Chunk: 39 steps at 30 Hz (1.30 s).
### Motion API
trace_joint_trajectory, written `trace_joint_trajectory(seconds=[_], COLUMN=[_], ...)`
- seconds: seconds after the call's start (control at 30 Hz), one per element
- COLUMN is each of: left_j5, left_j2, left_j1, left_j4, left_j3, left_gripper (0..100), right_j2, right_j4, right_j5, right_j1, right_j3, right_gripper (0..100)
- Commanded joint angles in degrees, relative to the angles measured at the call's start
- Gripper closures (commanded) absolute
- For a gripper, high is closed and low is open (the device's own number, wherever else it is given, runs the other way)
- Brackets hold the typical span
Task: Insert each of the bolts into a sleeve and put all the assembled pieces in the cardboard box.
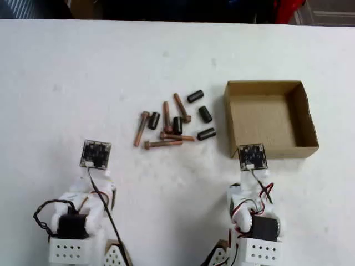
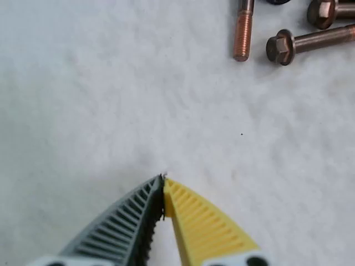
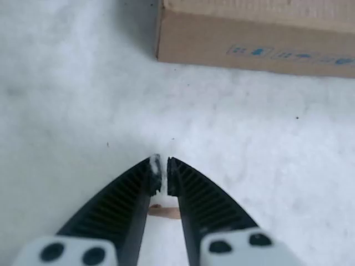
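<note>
Worktop comes first: white and broad, it carries everything here. The cardboard box is next, open at the top with its brown floor bare. It sits on my right-hand side, just beyond my right arm. My left arm rests at the near edge on the other side, well apart from the box.

My left fingers, one grey and one yellow, are closed tip to tip and grip nothing. They hang over bare worktop, with a few bolt ends lying ahead of them and not touching. My right fingers, both black, are drawn together with only a thin slit at the tips, and they also grip nothing. They point toward the box's outer wall and stay apart from it.

The five copper bolts lie loose in a cluster out past both arms, between them and just beside the box's left wall. Two of the bolts, nearest to me, lie touching.

The five black sleeves are scattered through the same cluster. Three are on the box side, one lies among the bolts, and one is beside the leftmost bolt. No bolt sits inside a sleeve.
</note>
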Motion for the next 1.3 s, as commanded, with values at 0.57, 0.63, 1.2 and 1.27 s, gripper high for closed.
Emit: trace_joint_trajectory(seconds=[0.57, 0.63, 1.2, 1.27], left_j5=[0.3, 0.3, 0.3, 0.3], left_j2=[0.0, 0.0, 0.0, 0.0], left_j1=[0.5, 0.5, 0.5, 0.5], left_j4=[0.8, 0.8, 0.8, 0.8], left_j3=[0.0, 0.0, 0.0, 0.0], left_gripper=[98, 98, 98, 98], right_j2=[-0.2, -0.2, -0.2, -0.2], right_j4=[0.4, 0.4, -1.2, -1.8], right_j5=[0.3, 0.3, 0.7, 0.7], right_j1=[0.6, 0.6, 0.5, 0.5], right_j3=[0.5, 0.5, 0.5, 0.5], right_gripper=[98.1, 98.0, 97.8, 97.8])
